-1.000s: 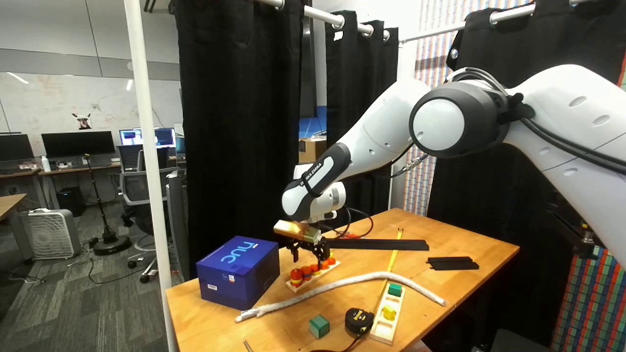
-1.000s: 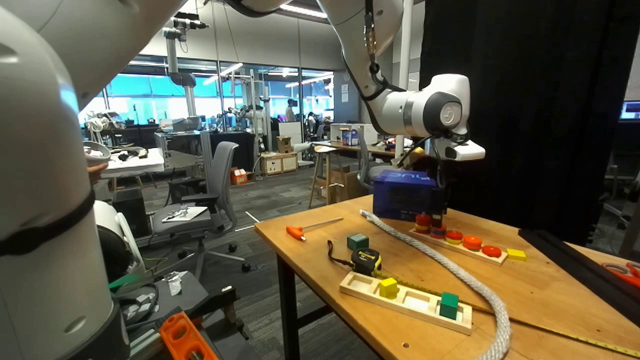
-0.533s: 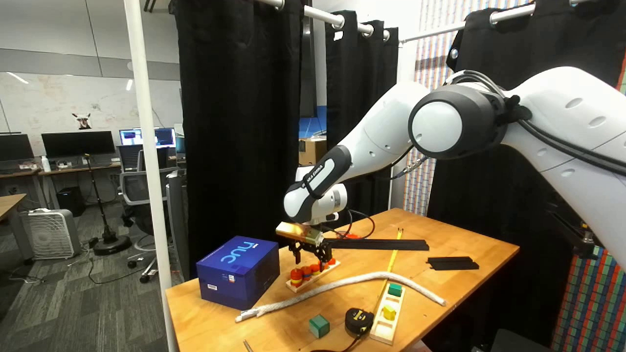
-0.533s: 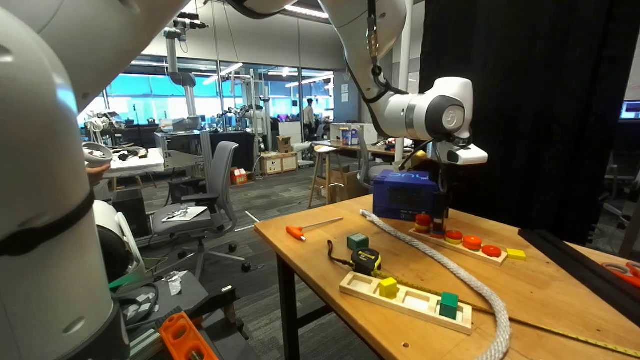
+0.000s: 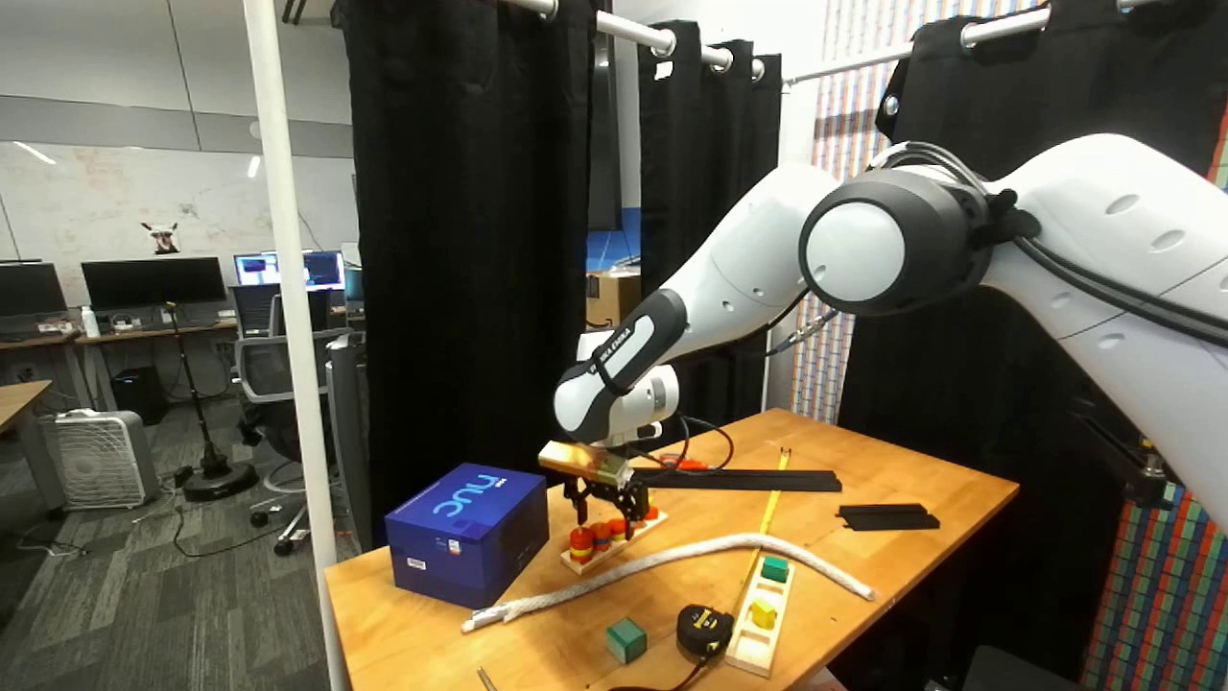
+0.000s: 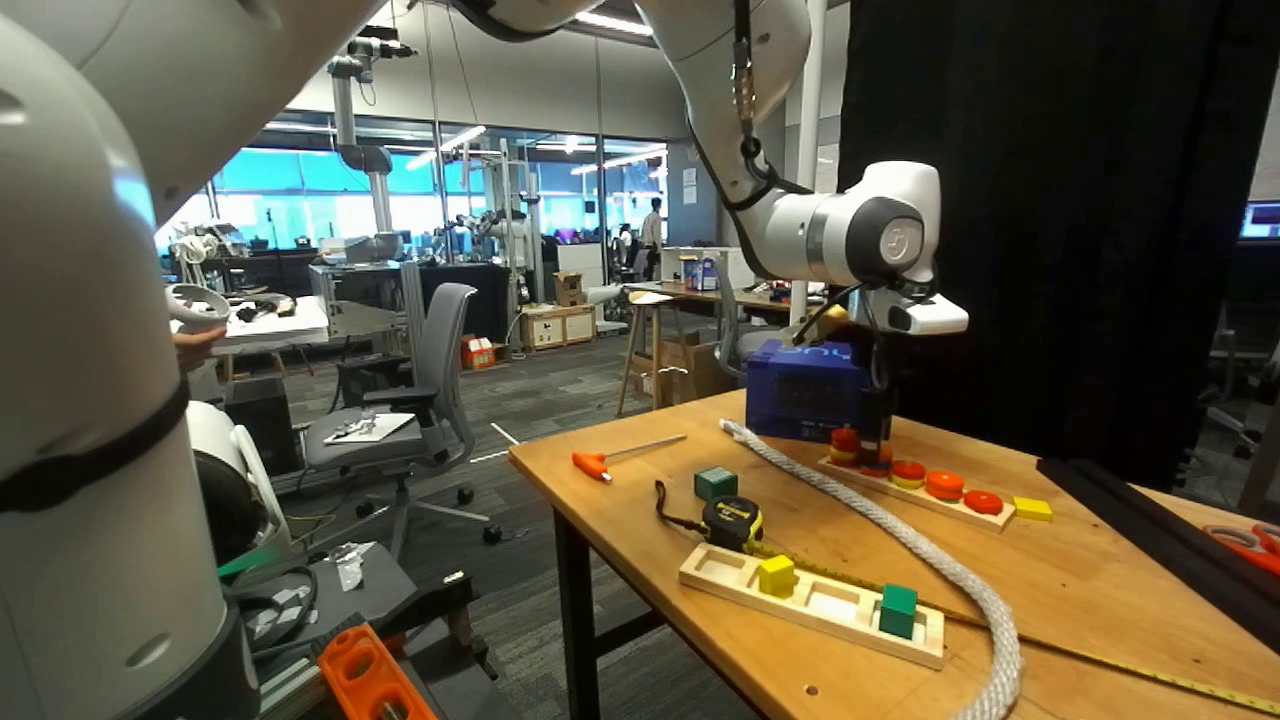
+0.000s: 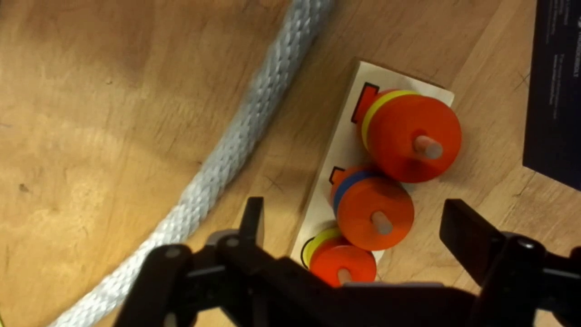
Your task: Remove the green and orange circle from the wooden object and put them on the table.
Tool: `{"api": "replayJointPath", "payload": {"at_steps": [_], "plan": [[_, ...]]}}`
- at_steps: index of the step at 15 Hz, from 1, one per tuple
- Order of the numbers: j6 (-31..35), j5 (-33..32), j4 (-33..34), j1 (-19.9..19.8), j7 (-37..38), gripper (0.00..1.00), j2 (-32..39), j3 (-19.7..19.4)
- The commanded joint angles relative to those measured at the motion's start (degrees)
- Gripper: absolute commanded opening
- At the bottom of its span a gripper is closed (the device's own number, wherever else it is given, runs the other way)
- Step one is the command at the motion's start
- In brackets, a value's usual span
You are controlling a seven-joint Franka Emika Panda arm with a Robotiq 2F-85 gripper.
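The jaws stand apart above the wooden object (image 7: 348,145), which rests on the tabletop (image 6: 1120,590) and extends from 1 to 7 o'clock in the wrist view. The rope (image 7: 243,129) lies at its 9 o'clock. In an exterior view, the orange circle (image 6: 944,483) sits on the green circle (image 6: 949,500), fourth of five positions counted toward 4 o'clock.

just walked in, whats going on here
A white robot arm has its open, black-fingered hand over a long, pale wooden base bearing stacks of coloured round discs. Nothing is in its grip. A bright orange round disc, with what looks like green beneath it, is on that base, so the orange and green pieces have not yet been set on the light-brown wooden table.
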Motion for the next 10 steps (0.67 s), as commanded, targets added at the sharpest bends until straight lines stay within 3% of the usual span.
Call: {"api": "replayJointPath", "payload": {"at_steps": [1,3,4,5,10], "plan": [[-0.38,1.54,2.26,-0.47,-0.52,1.0,1.35,0.92],[-0.44,1.37,2.56,-0.36,-0.62,1.0,1.62,1.05],[-0.19,1.14,2.61,-0.28,-0.9,0.84,1.74,1.08],[-0.07,0.92,2.67,-0.13,-0.89,0.74,1.8,0.99],[-0.04,0.45,3.15,0.32,-0.83,0.35,1.85,0.83]]}}
